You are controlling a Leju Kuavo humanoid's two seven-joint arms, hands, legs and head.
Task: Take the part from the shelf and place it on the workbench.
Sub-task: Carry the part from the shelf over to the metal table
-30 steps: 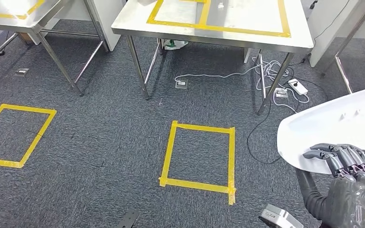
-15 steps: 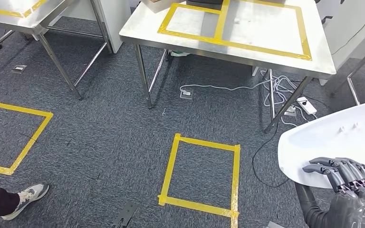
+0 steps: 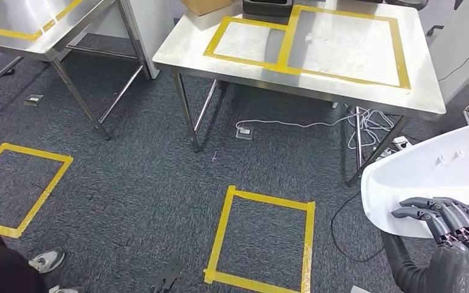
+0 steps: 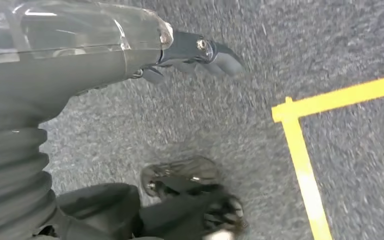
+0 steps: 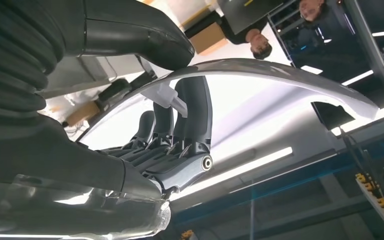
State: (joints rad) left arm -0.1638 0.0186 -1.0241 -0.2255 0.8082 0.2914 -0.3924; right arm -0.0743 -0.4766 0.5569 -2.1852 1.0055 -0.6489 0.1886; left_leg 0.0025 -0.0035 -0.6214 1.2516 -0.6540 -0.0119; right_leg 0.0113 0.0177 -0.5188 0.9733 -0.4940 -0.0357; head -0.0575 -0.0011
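Part: the white moulded panel (image 3: 430,177) rides at the robot's right side, above the carpet (image 3: 128,165) and short of the workbench (image 3: 317,91); nothing supports it but the hand.
Right hand: the right hand (image 3: 446,229) grips the part at its near rim, dark fingers (image 3: 424,210) curled over the top face and, as the right wrist view has it, the hand (image 5: 180,150) pressed up against the curved underside (image 5: 280,95).
Left hand: the left hand (image 4: 195,52) hangs over the carpet with nothing in it; its fingers are extended open.
Handling: judging by its look, a thin, stiff plastic shell (light for its spread, glossy, so likely slippery). Held at one rim, the long free end would lever against the fingers and could tip or slide.
Where to hold: the rim is the natural purchase; the two small raised tabs (image 3: 450,157) on the top face look too slight to take load.
Destination: the workbench top carries yellow tape frames (image 3: 348,43); the larger one by its far right corner seems the roomier landing for so broad a piece.
Progress: the part is off the shelf, with placing not yet done.
Nearby: a person's shoe (image 3: 46,259) on the carpet, and cables (image 3: 366,119) under the workbench's right edge.
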